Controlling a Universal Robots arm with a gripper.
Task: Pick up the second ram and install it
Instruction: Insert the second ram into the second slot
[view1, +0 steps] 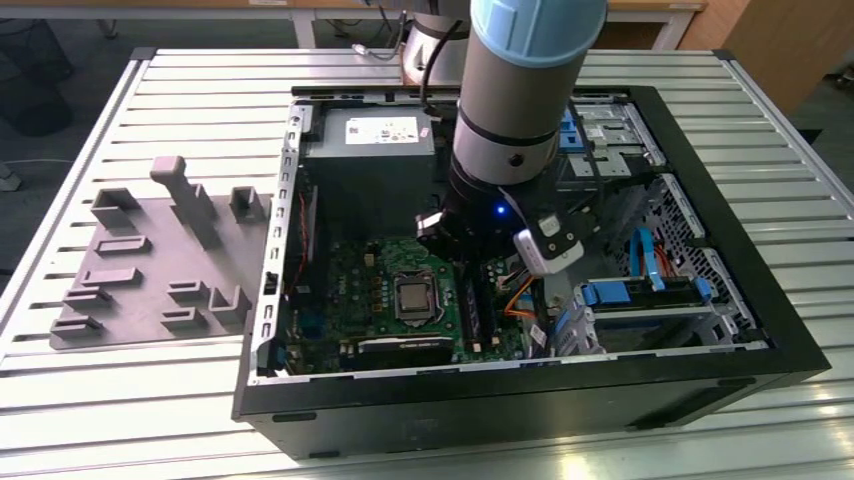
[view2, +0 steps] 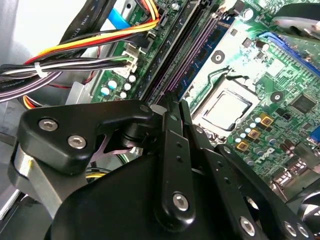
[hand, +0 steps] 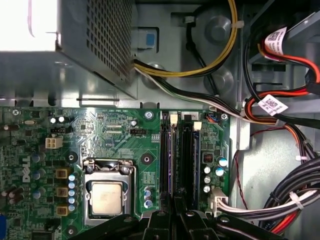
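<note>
claw low over ram slots; cable bundle beside.

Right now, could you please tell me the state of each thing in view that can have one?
Computer case: lying on its side, side panel off, open.
Processor: seated in its socket, bare, with no cooler over it.
Ram stick: standing on edge in a motherboard slot; whether it is latched cannot be told.
Gripper: lowered inside the case, directly over the memory slots.
</note>
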